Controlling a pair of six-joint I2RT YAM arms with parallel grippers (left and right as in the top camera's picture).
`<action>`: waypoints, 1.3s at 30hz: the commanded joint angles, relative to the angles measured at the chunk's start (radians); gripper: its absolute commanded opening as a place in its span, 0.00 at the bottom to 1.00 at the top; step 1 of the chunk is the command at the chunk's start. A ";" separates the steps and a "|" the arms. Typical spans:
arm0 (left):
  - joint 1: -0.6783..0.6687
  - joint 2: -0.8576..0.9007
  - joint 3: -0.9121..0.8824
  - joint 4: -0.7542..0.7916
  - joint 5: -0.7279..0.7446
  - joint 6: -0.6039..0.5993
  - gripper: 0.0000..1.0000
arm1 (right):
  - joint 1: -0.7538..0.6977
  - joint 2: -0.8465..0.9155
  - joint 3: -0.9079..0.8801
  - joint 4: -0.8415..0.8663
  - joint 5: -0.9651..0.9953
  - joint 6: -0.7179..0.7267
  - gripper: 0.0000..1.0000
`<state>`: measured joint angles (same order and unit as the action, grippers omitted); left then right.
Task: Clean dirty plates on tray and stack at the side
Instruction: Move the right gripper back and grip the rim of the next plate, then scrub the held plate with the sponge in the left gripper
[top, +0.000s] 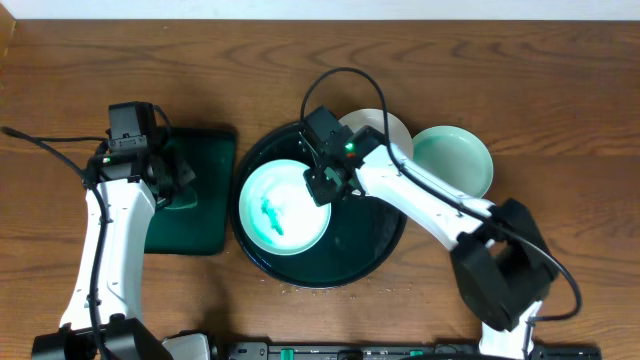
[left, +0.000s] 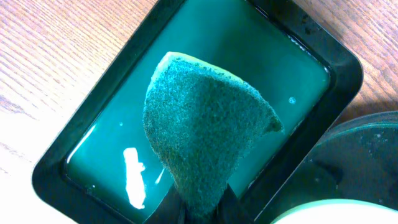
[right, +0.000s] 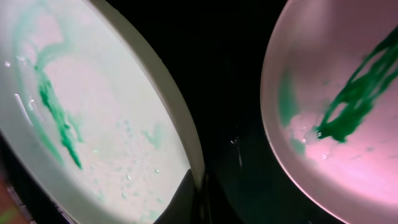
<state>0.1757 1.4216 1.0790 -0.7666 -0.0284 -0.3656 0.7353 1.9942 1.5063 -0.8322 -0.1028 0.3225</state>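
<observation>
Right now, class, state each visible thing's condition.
Pale mint-green round plate on glossy black round tray: teal-smeared, rim gripped by right end effector.
White round plate: smeared.
Mint-green plate beside tray: looks clean.
Green scouring sponge: held by left end effector.
Dark green rectangular tray: holds liquid.

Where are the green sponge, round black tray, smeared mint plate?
green sponge (left: 208, 124): left wrist view, pad centre
round black tray (top: 352, 250): overhead view, bare floor
smeared mint plate (top: 288, 203): overhead view, centre

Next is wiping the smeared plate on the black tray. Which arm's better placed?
Left. Its gripper pinches the sponge above the green tray, right beside the black tray. The right gripper is busy: it pinches the smeared plate by the rim and has no sponge.
</observation>
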 joint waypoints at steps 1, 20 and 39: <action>0.002 0.004 0.002 -0.008 0.002 -0.002 0.07 | 0.003 0.021 0.013 -0.023 -0.036 0.033 0.04; -0.010 0.004 -0.004 -0.037 0.046 -0.002 0.07 | -0.039 0.138 0.014 -0.032 -0.116 0.092 0.27; -0.456 0.319 -0.055 0.047 0.124 -0.243 0.07 | -0.067 0.148 0.018 -0.028 -0.150 0.088 0.01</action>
<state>-0.2527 1.6695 1.0317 -0.7174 0.1024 -0.4816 0.6815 2.1262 1.5112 -0.8619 -0.2520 0.4114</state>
